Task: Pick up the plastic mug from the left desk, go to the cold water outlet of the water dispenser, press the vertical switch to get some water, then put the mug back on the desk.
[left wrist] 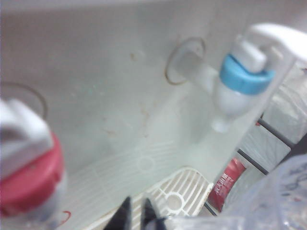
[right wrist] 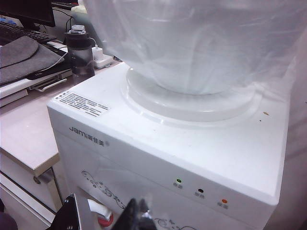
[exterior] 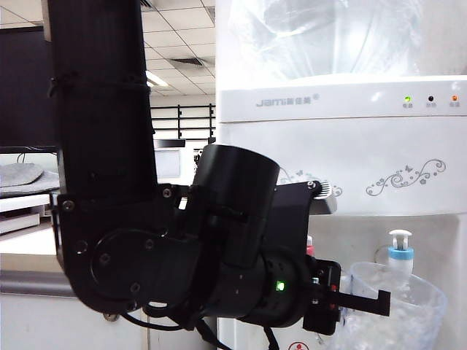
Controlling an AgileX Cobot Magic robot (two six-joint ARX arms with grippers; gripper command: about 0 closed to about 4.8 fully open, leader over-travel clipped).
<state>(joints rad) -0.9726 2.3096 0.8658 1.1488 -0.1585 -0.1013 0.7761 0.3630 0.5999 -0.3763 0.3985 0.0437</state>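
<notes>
The clear dimpled plastic mug (exterior: 401,313) hangs just below the cold water outlet (exterior: 400,254), a white tap with a blue collar (left wrist: 247,74). Its stubby vertical switch (exterior: 400,235) tops that tap (left wrist: 273,38). My left gripper (exterior: 371,299) is shut on the mug at its near side. In the left wrist view its tips (left wrist: 135,213) stand nearly together, beside the mug's clear wall (left wrist: 283,196). My right gripper (right wrist: 136,212) is shut and empty, hanging in front of the water dispenser (right wrist: 192,158). The left desk (right wrist: 26,136) lies beside the dispenser.
A red-collared tap (left wrist: 29,177) sits beside the blue one over a white drip grille (left wrist: 177,196). A dark-capped bottle (right wrist: 79,50), a charger and grey cloth stand on the desk. My left arm (exterior: 168,240) fills the exterior view's left half. A clear jug (right wrist: 192,43) tops the dispenser.
</notes>
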